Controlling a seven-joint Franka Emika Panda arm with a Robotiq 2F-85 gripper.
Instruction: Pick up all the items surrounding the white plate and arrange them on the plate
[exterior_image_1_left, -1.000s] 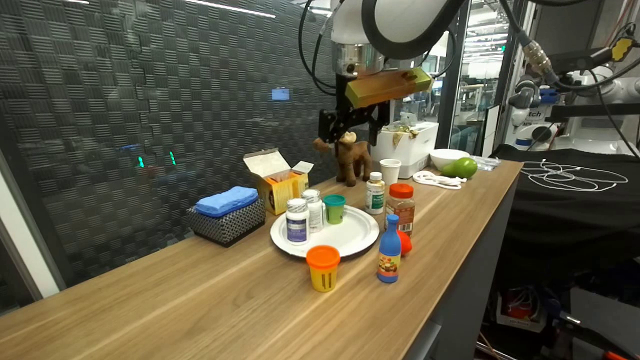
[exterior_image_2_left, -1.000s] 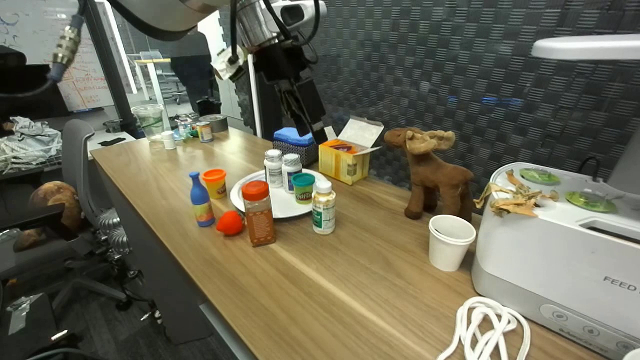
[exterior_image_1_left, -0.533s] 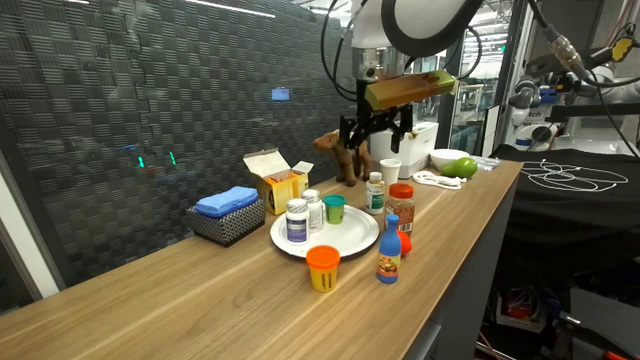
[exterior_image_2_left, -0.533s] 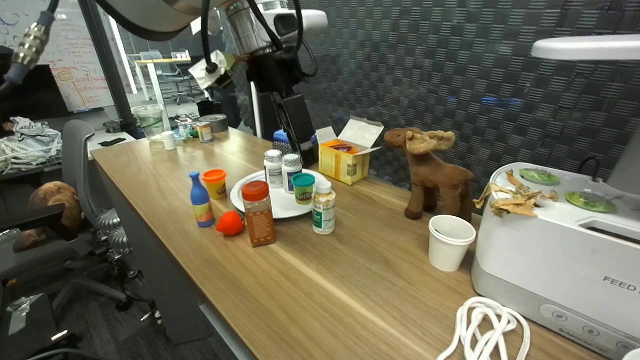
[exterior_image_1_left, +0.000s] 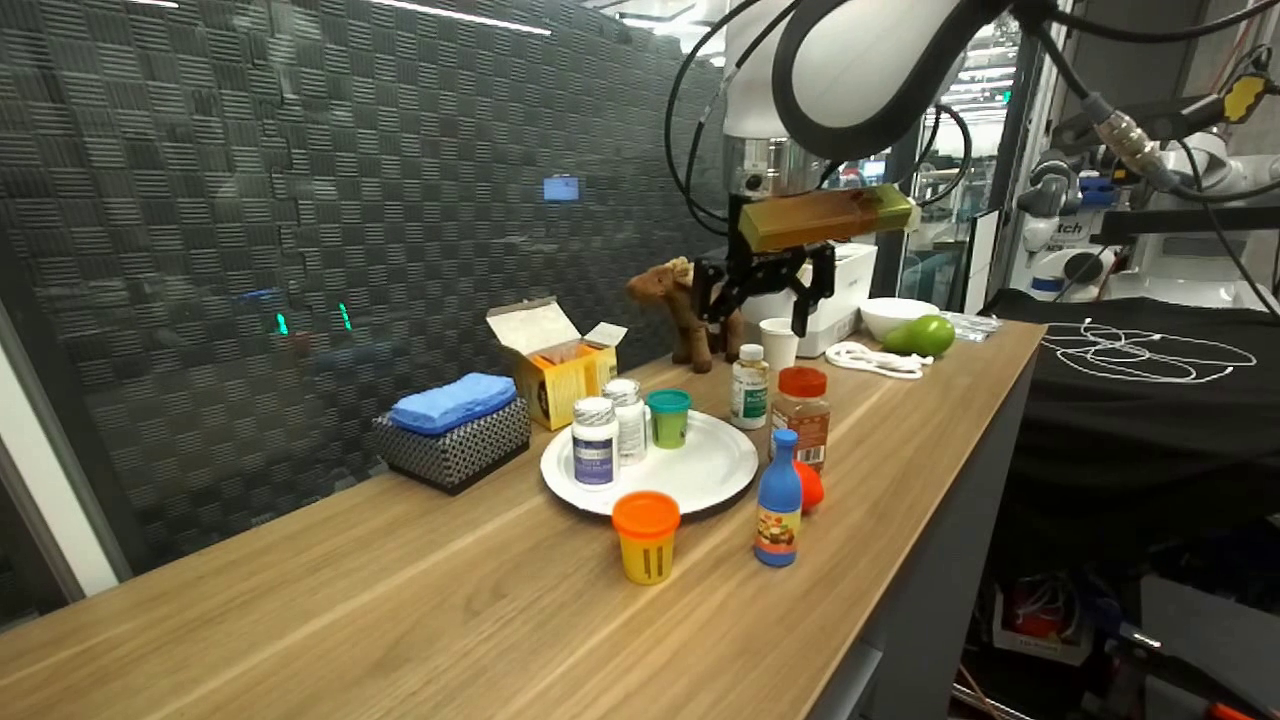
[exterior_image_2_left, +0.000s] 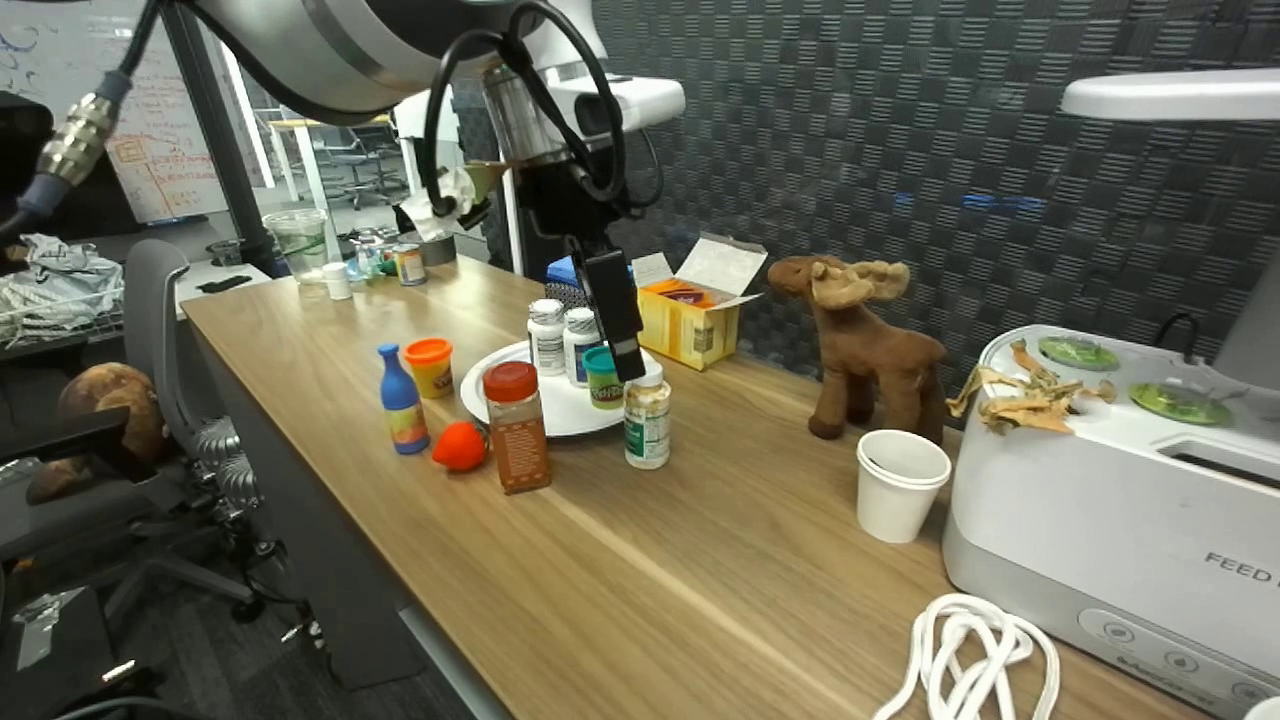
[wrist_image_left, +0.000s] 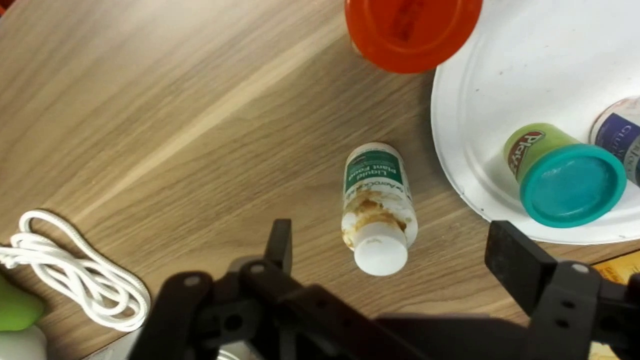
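White bottle (wrist_image_left: 376, 175) beneath, claw (wrist_image_left: 389, 242) spread apart: when lowered, its right finger (wrist_image_left: 512, 257) in the wrist view, so near the plate (wrist_image_left: 465, 120), could clip it.

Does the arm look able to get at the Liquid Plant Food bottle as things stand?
Probably yes: the open claw hangs above the bottle, which shows between the fingers in the wrist view; the red-lidded jar stands apart.

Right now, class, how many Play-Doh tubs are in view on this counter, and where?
2. The teal-lidded tub stands on the white plate; the orange-lidded tub on the counter, off the plate. Others might be hidden behind things.
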